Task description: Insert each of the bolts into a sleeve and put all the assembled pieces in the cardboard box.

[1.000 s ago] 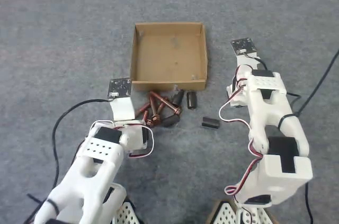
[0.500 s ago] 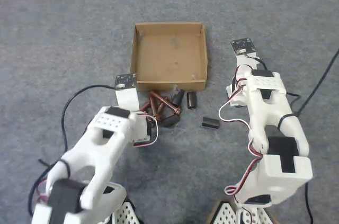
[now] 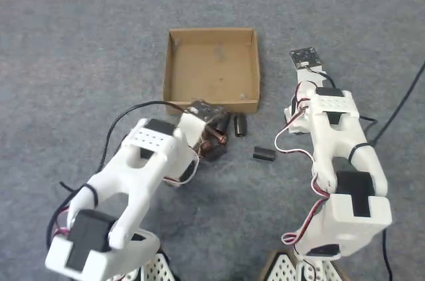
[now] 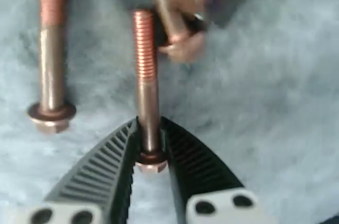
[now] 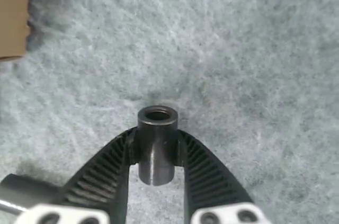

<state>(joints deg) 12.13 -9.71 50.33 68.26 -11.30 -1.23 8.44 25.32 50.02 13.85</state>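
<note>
My left gripper is shut on a copper bolt, its fingers clamping the plain shank just above the head. A second bolt lies on the carpet beside it, and a third crosses beyond its threaded tip. In the high view the left arm leans over the bolt pile just in front of the cardboard box. My right gripper is shut on an upright black sleeve, bore facing the camera, to the right of the box.
Loose black sleeves lie on the grey carpet: one near the box's front right corner, another nearer the arms. A corner of the box and a dark sleeve sit near my right gripper.
The left arm has turned its wrist at the bolt pile and closed its gripper, and now has a bolt between its fingers. The right arm has kept still.
</note>
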